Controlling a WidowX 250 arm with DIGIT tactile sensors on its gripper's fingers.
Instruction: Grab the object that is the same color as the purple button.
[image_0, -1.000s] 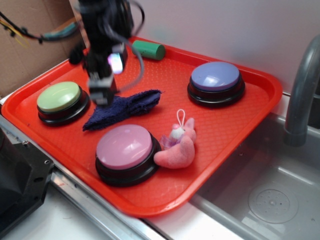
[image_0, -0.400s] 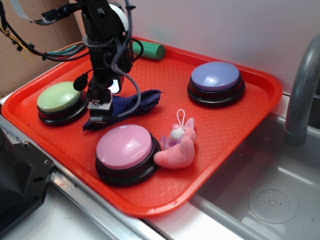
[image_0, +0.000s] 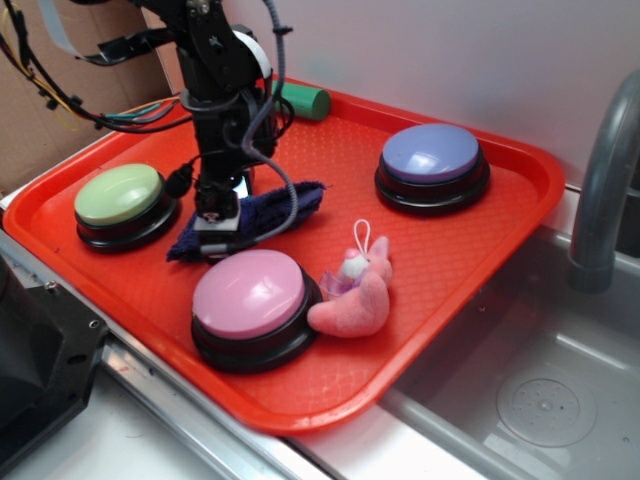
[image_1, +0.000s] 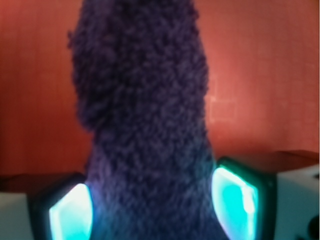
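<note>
On the red tray (image_0: 480, 250), the green button (image_0: 118, 194) sits at 9 o'clock. Beside it the pincer (image_0: 218, 222) is down over the rag (image_0: 290, 203), its pads (image_1: 70, 215) open around the cloth. The purple button (image_0: 431, 153) is at 2 o'clock.

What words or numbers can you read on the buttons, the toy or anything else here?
None: no readable words, numbers or signs show in either view.
The purple button, pink button and green button have plain domes.
The pink plush toy, the rag, the green cylinder and the red tray carry no print.
The wrist view is close and blurry, showing only rag between the jaws.
</note>
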